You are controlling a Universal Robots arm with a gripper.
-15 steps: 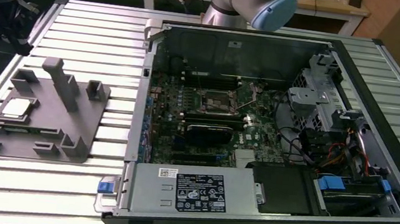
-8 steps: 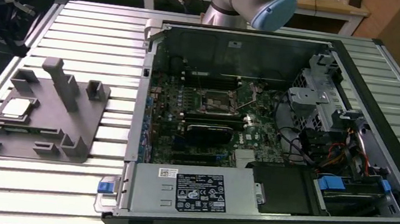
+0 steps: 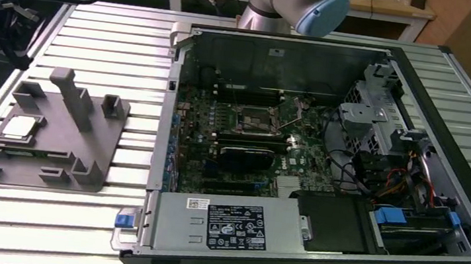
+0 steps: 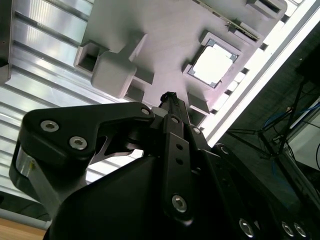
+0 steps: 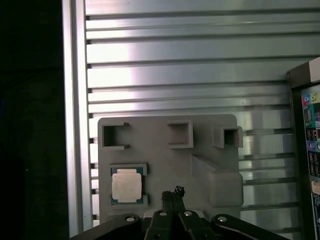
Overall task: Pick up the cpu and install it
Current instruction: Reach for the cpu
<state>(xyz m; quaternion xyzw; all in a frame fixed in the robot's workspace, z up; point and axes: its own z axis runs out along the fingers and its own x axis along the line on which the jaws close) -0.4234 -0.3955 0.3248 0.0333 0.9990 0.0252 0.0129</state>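
Observation:
The cpu (image 3: 21,127) is a small silver square with a thin green rim. It lies flat in a square pocket of the grey fixture tray (image 3: 50,164), on the exterior view's left. Both wrist views look down on it from well above: cpu (image 5: 125,186), cpu (image 4: 213,64). My gripper (image 5: 172,193) hangs high over the tray (image 5: 165,167), off to one side of the cpu and touching nothing. Its slim black fingers are pressed together, shut, with nothing between them; the gripper (image 4: 168,96) looks the same in the second wrist view.
An open computer case (image 3: 311,247) fills the exterior view's right, with the motherboard's empty socket (image 3: 255,119) near its middle. The tray carries upright posts (image 3: 71,96) and blocks. All rests on a ribbed metal table (image 3: 121,46). The arm (image 3: 294,5) rises behind the case.

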